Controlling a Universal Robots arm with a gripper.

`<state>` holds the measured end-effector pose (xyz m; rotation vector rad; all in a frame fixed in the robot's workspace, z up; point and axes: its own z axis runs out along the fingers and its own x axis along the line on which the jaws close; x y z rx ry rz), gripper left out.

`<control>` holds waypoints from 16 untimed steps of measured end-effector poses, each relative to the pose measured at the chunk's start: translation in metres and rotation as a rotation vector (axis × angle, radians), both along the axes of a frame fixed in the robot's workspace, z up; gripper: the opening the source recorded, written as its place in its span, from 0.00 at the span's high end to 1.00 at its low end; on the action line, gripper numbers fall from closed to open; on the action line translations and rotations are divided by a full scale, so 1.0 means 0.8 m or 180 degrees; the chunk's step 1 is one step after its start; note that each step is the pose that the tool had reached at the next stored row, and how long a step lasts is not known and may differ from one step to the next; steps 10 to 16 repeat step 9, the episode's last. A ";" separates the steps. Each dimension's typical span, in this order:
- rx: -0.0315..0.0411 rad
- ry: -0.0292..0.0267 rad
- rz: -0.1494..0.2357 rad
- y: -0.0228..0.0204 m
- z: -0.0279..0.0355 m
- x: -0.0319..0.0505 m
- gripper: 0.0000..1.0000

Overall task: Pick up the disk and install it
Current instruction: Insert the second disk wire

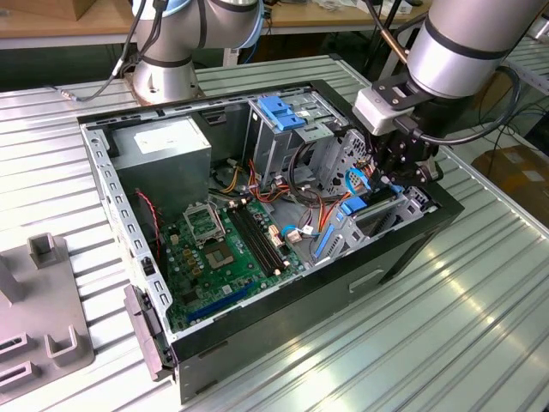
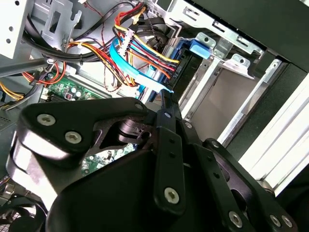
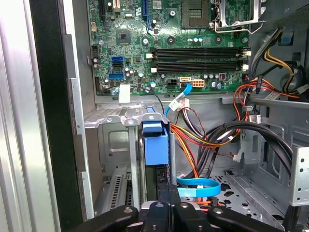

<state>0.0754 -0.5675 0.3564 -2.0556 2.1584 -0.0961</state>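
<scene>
A big table (image 1: pixel 480 326) made of shiny metal slats fills most of the exterior view. Bright light shines off the slats in white patches. Near the exterior view's left edge, a flat grey stand (image 1: pixel 43 335) with small upright blocks lies on the table. Behind the table runs a long wooden bench (image 1: pixel 77 21). A brown cardboard box (image 1: pixel 519 176) sits low at the exterior view's right, beside the table.
</scene>
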 end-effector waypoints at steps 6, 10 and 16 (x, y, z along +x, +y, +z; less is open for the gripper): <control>0.0000 0.0000 0.0001 0.0000 0.0000 0.000 0.90; 0.0000 0.0000 0.0003 0.0000 0.0000 0.000 0.90; 0.0000 0.0000 0.0003 0.0000 0.0000 0.000 0.90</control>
